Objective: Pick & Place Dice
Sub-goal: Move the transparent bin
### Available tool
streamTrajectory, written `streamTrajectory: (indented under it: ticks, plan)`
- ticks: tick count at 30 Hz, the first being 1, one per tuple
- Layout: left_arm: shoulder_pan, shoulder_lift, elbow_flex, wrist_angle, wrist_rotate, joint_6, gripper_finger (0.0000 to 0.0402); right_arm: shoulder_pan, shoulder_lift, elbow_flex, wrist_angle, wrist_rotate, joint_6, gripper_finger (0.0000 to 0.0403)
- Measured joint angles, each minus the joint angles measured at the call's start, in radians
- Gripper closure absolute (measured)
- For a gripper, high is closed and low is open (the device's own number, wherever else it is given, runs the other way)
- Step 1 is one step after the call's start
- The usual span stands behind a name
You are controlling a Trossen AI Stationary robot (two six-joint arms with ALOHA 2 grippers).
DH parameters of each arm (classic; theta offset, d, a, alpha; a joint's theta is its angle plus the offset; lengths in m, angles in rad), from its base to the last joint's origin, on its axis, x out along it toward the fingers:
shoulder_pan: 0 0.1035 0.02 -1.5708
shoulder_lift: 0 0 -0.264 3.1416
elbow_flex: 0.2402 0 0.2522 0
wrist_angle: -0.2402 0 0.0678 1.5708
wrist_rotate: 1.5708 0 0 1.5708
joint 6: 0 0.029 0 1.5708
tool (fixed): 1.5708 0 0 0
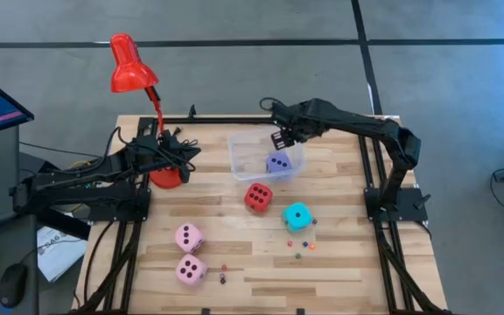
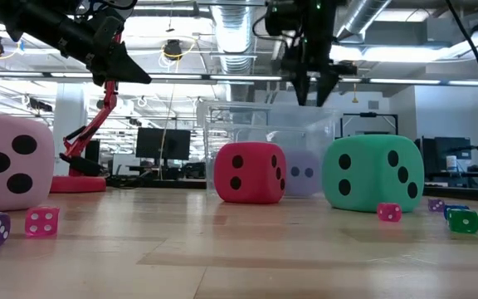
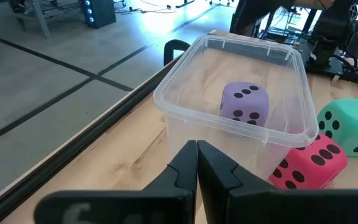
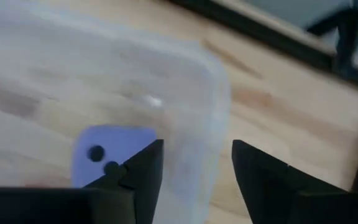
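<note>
The right gripper (image 1: 280, 140) hangs with its jaws parted and holding nothing, directly over the clear bin (image 1: 245, 142); the lavender die (image 1: 278, 163) lies in the bin just below it. The red die (image 1: 257, 197) and cyan die (image 1: 297, 216) sit on the bench in front of the bin, the two pink dice (image 1: 189, 237) farther off. The left gripper (image 1: 182, 150) waits clenched shut beside the bin.

Overhead camera looks straight down on the whole table (image 1: 322, 262). The low one sits at tabletop level, close to the near edge, facing the far room. Left wrist camera peers rightward at the clear bin (image 3: 185, 81); right wrist camera hangs close above it, looking down. All four share that bin.
</note>
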Motion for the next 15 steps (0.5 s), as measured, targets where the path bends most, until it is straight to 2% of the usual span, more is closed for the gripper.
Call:
streamTrajectory:
  ticks: [4,6,9,15]
  plan:
    - [0.000,0.000,0.000,0.000,0.000,0.000,0.0402,0.003,-0.002,0.037,0.117,-0.008,-0.132,0.0237]
    - [0.000,0.000,0.000,0.001,0.000,0.000,0.0402,0.004,-0.002,0.038,0.194,-0.057,-0.197,0.0251]
    - [0.000,0.000,0.000,0.001,0.000,0.000,0.0402,0.011,0.019,0.038,0.299,-0.128,-0.279,0.0282]
    - [0.000,0.000,0.000,0.001,0.000,0.000,0.0402,0.032,0.091,0.037,0.417,-0.158,-0.388,0.0357]
